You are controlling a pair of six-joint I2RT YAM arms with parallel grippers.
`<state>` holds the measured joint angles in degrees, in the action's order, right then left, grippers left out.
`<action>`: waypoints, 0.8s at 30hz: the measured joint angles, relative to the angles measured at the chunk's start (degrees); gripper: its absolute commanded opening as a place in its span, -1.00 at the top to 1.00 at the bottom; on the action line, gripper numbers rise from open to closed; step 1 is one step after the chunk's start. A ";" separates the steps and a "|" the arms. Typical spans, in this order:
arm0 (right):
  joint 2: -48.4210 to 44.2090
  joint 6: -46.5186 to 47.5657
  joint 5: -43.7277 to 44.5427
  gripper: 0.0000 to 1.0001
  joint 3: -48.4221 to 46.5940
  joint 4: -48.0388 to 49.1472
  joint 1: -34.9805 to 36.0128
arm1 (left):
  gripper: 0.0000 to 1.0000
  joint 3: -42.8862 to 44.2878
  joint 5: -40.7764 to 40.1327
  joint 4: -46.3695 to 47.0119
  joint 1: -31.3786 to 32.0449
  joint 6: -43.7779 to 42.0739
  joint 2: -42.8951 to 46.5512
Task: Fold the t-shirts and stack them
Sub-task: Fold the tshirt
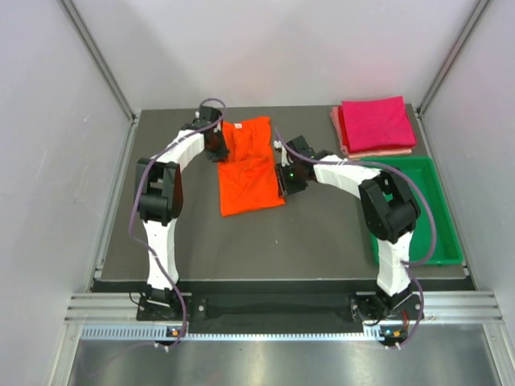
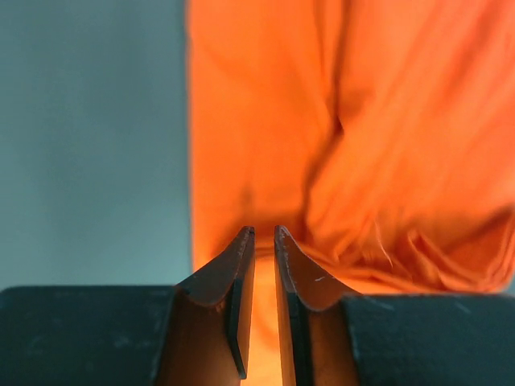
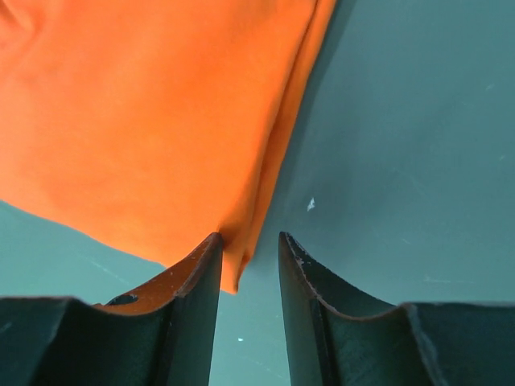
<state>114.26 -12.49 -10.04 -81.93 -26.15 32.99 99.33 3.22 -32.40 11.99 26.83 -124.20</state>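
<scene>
Left end effector (image 2: 264, 232), fingers nearly pressed together, is just above the orange t-shirt (image 1: 249, 173) at its upper left edge, mid-frame on the surface (image 1: 322, 241). Right end effector (image 3: 249, 241), fingers slightly spread, touches the shirt's right-hand corner.

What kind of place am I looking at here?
Most likely a robotics lab test cell, not a home: a left arm and right arm bolted at the edge of a dark table, plain white panels walling it in, with an orange shirt and green tray set out.
</scene>
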 measured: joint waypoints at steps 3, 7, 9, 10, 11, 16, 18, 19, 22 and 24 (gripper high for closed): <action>-0.02 -0.11 -0.28 0.32 1.66 1.18 0.00 | 0.56 3.50 -3.21 -1.79 -0.42 0.02 -1.36; -0.68 -0.17 -0.72 0.37 3.67 2.78 0.00 | 0.50 3.26 -6.21 -3.89 -0.83 0.00 -0.57; -0.94 -0.37 -0.90 0.42 4.17 3.32 0.00 | 0.45 -0.61 -6.62 -3.87 -0.96 0.00 1.92; -1.05 -0.46 -1.05 0.45 4.46 3.78 0.00 | 0.44 -3.54 -6.47 -4.20 -0.98 0.02 3.98; -1.22 -0.59 -1.25 0.46 4.79 4.15 0.00 | 0.42 -7.34 -5.88 -4.00 -1.01 0.04 6.75; -2.75 -1.44 -2.40 0.62 7.43 6.32 0.02 | 0.35 -25.07 -0.55 -3.52 -0.33 0.70 20.52; -3.32 -1.95 -2.99 0.67 8.52 7.08 0.02 | 0.32 -29.68 1.42 -2.45 0.17 1.29 23.78; -3.50 -2.14 -3.21 0.69 9.03 7.43 0.02 | 0.31 -32.46 2.80 -1.27 0.42 1.73 25.27; -3.74 -2.86 -3.58 0.81 10.10 8.41 0.13 | 0.30 -38.21 6.38 1.25 0.85 2.82 26.58; -3.87 -3.34 -3.72 0.91 10.88 8.94 0.22 | 0.30 -40.96 8.39 2.80 0.92 3.56 26.25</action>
<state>110.39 -15.84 -13.76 -71.05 -17.21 33.21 58.37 11.62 -29.61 12.91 30.39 -97.95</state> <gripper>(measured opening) 0.087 0.351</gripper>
